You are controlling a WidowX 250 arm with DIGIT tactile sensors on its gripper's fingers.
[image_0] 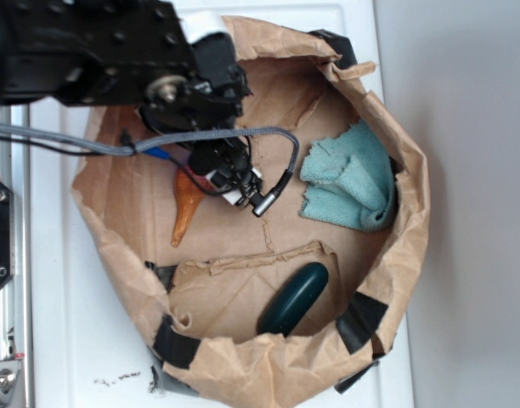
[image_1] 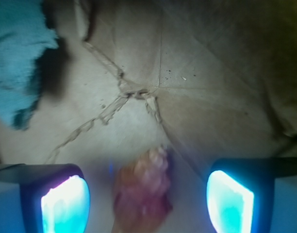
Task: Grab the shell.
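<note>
The orange-tan shell (image_0: 185,206) lies on the brown paper floor of the paper-lined basket (image_0: 410,223), its pointed tail toward the lower left; its wide end is hidden under my gripper (image_0: 230,178). In the wrist view the shell (image_1: 142,189) is blurred and sits between my two glowing pads (image_1: 66,204), with a gap on each side. My gripper (image_1: 147,204) is open, low over the shell, touching nothing that I can see.
A teal cloth (image_0: 349,178) lies at the basket's right side and shows in the wrist view (image_1: 17,58) at top left. A dark green oval object (image_0: 295,297) lies near the front wall. The paper walls rise all round. A grey cable (image_0: 200,136) hangs over the basket.
</note>
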